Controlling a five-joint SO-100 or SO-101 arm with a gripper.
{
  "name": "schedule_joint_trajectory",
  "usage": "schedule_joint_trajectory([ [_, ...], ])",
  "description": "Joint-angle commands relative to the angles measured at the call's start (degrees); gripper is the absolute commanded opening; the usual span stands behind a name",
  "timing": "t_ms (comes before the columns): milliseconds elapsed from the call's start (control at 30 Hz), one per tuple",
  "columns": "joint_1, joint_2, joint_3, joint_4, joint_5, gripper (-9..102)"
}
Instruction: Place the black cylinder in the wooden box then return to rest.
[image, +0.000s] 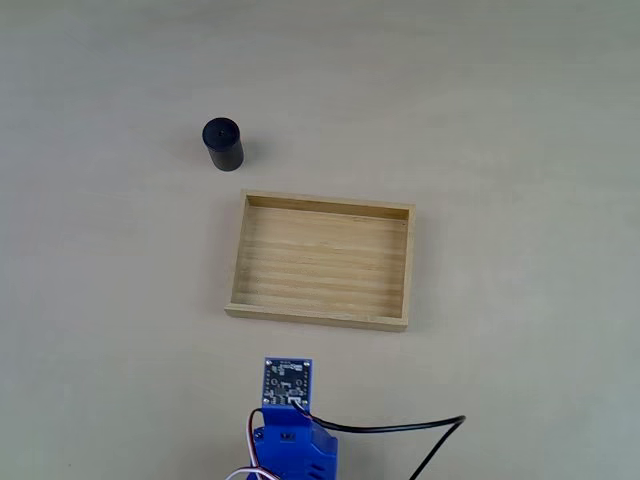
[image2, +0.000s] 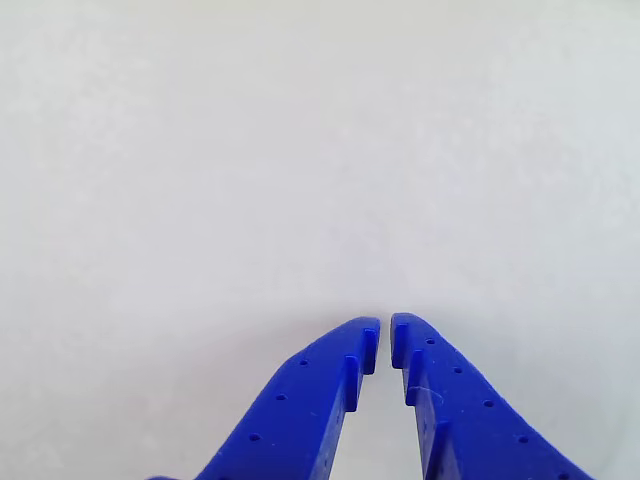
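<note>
Black cylinder (image: 223, 144) seemingly far from fingers (image2: 350, 365).

black cylinder (image: 223, 143), blue pincer (image2: 385, 335)

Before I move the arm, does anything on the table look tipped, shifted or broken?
Nothing stands out. The black cylinder stands upright on the table, apart from the wooden box, which sits flat and holds nothing. The pincer is nearly closed with nothing between its tips.

blue arm (image: 300, 445), black cable (image: 400, 428)
</note>
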Motion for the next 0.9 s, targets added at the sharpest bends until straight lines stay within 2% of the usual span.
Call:
schedule_joint_trajectory([
  [0, -1.2, 4.0, -8.5, -6.2, 0.4, 0],
  [200, -3.1, 11.3, -14.9, -13.2, 2.1, 0],
  [467, -7.9, 21.2, -25.2, -14.6, 2.3, 0],
  [733, -8.4, 33.8, -33.6, -22.7, 1.8, 1],
  [867, -7.6, 41.1, -38.4, -26.9, 0.5, 9],
])
